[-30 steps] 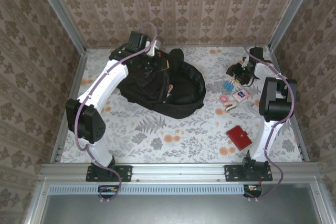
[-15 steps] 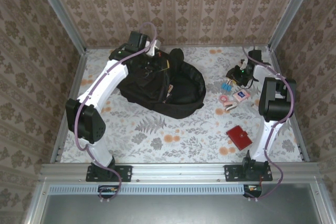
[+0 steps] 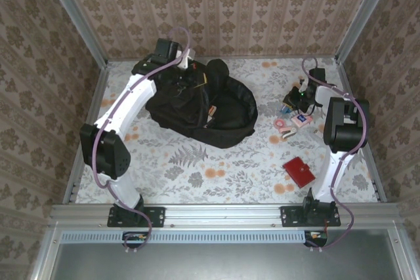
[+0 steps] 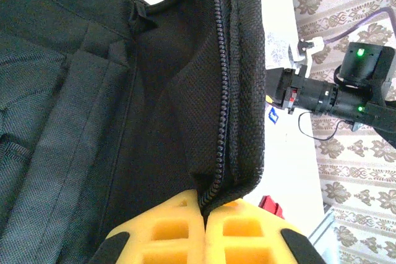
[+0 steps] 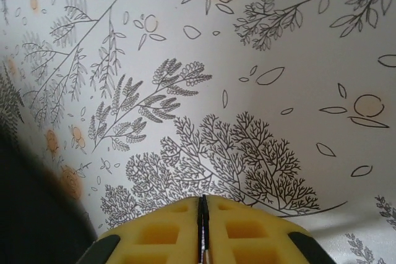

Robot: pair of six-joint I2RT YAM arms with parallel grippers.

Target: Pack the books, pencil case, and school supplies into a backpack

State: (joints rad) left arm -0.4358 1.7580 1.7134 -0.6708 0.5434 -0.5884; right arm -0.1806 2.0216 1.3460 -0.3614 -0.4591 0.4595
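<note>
Floral table (image 3: 197, 162); my left gripper (image 4: 204, 208) clamps the backpack (image 3: 190, 106) rim, my right gripper (image 5: 203, 205), pads together, sits right of it near loose supplies (image 3: 292, 122).

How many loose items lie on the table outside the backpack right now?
5: a red case near the base of the right arm, and farther back a pink roll, a small pink-and-white piece, a pink box with a blue label and a blue item. The arm may hide more.
</note>
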